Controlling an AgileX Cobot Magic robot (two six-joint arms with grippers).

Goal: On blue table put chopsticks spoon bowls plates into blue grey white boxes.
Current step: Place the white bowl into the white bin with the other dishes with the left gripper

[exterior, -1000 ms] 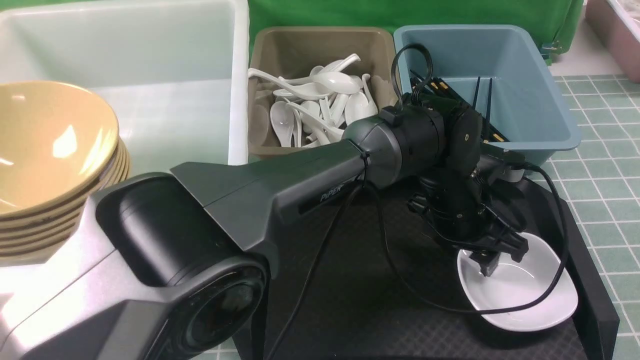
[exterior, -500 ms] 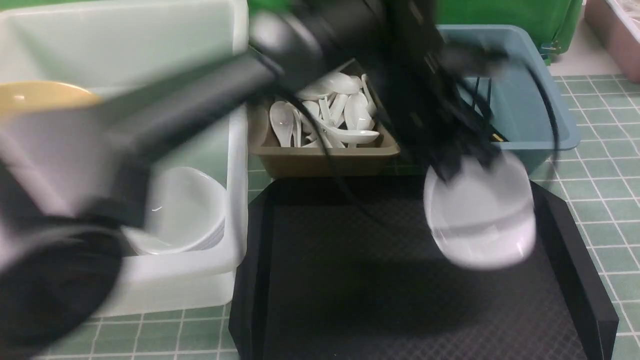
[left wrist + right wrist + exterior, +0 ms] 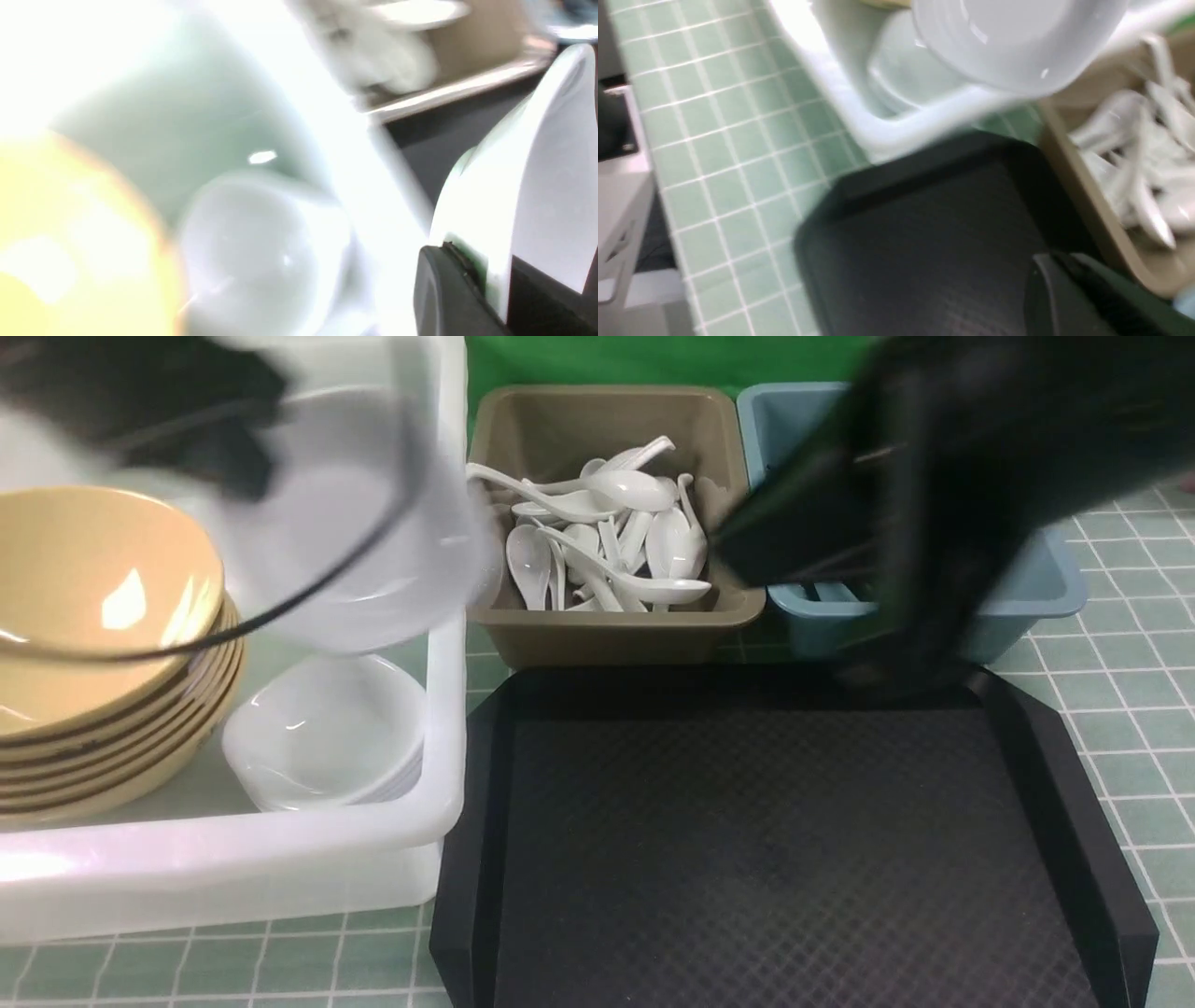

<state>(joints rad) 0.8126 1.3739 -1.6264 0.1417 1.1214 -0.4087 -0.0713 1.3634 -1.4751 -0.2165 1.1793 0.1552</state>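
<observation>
My left gripper (image 3: 245, 467) is shut on the rim of a white plate (image 3: 359, 546), blurred by motion above the white box (image 3: 446, 709). In the left wrist view the plate (image 3: 537, 186) stands on edge between my dark fingers (image 3: 448, 289). Below it a stack of white plates (image 3: 327, 728) lies in the box beside stacked tan bowls (image 3: 103, 635). Several white spoons (image 3: 607, 541) fill the grey box (image 3: 616, 627). My right arm (image 3: 934, 495) is a dark blur over the blue box (image 3: 1036, 588), and its gripper (image 3: 1069, 294) is shut and empty. The chopsticks are hidden.
The black textured tray (image 3: 766, 840) sits bare in front of the grey and blue boxes on the blue tiled table (image 3: 1111, 709). The right wrist view shows the tray's corner (image 3: 840, 196) next to the white box's rim (image 3: 887, 126).
My left gripper shut on the plate in the tray, lifted it and swung it left over the white box. The right arm has moved in over the blue box.
</observation>
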